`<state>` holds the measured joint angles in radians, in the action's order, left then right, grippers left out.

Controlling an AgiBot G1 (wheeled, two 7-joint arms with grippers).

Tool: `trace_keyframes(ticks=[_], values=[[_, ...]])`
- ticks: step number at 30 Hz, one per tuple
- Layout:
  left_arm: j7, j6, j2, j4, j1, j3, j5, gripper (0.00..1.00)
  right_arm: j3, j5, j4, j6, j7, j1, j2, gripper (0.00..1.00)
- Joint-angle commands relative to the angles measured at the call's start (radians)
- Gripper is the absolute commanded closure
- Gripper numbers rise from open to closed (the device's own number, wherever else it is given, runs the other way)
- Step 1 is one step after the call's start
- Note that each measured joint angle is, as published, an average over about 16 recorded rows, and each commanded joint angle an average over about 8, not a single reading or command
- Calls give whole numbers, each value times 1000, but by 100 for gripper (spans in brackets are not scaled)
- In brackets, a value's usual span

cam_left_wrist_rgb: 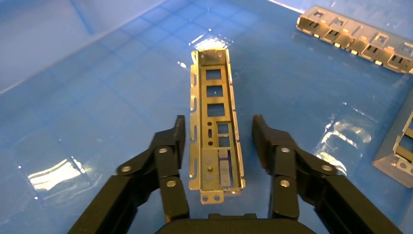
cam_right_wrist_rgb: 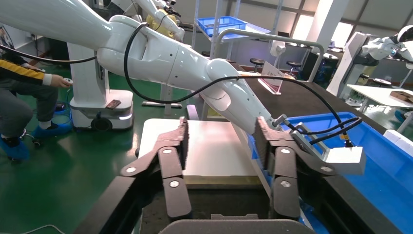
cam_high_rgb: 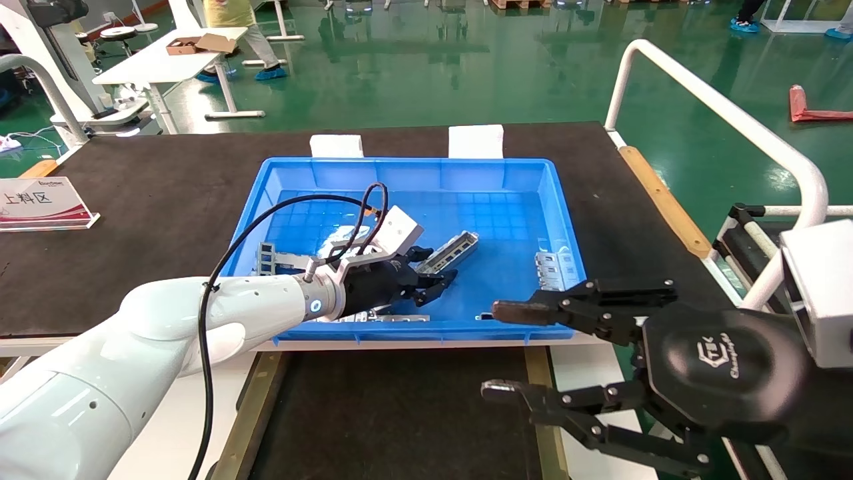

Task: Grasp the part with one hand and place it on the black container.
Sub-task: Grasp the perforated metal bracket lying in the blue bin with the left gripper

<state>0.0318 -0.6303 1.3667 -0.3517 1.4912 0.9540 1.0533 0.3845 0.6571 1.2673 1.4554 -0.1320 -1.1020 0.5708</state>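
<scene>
The part, a narrow silver channel strip with rectangular openings, lies on the floor of the blue crate; it also shows in the head view. My left gripper is down in the crate, open, with one finger on each side of the part's near end and a gap on both sides. My right gripper is open and empty, hovering over the right side of the black container, which sits in front of the crate. The container's brass rail shows in the right wrist view.
Other metal pieces lie in the crate at left, right and front. Two white foam blocks stand behind the crate. A sign stands at far left. A white rail runs along the right.
</scene>
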Motion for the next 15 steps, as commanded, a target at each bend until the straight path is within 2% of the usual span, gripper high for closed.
trace_keyframes(ticks=[1,15], values=[[0,4,0,1,0,14,-12,100,0,0,0,0,0,0,0,100],[-31,0,-7,4,26,40,-131,100,0,0,0,0,0,0,0,100]])
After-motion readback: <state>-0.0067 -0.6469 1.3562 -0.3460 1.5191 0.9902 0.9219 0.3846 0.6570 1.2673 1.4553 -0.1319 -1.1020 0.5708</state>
